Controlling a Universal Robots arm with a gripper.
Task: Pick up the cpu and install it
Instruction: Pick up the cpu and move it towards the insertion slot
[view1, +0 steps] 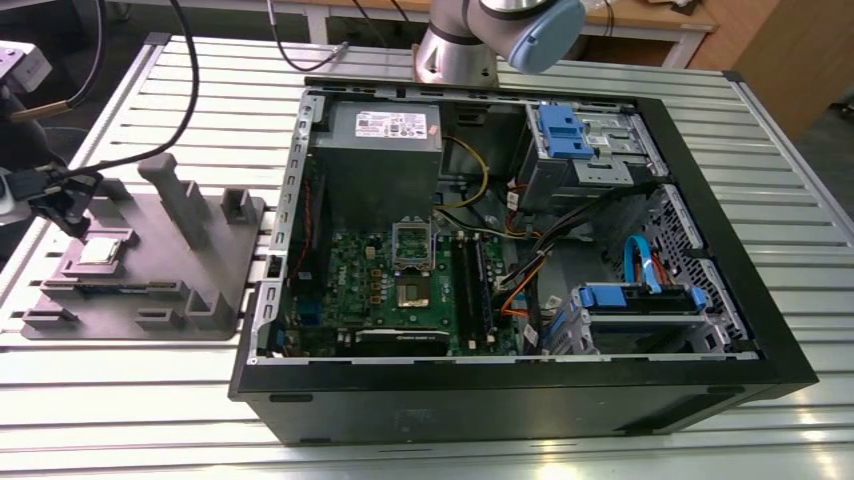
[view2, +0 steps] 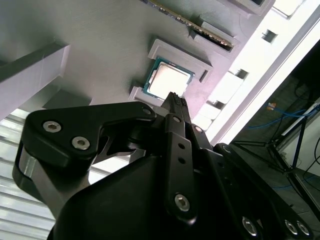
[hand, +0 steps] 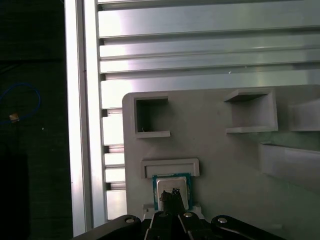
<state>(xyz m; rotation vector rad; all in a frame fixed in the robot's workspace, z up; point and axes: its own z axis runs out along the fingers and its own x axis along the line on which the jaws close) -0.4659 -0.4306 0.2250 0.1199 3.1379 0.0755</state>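
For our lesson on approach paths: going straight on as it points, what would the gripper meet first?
Most likely the cpu in its recess on the grey holder: in both wrist views the gripper aims at its metal top. How near is unclear.

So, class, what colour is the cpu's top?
The cpu top is silver-grey, best in the second wrist view.

There's the cpu (view1: 104, 250): a small, thin square chip with a silver-grey metal lid and a pale greenish border around it. It lies flat, lid up, in a shallow framed pocket of the grey holder block (view1: 167, 265), at the exterior view's left, well apart from the open computer case (view1: 534, 395). In both wrist views the cpu (view2: 168, 82) (hand: 165, 186) sits square in that pocket. It looks fully seated, though that's hard to judge.
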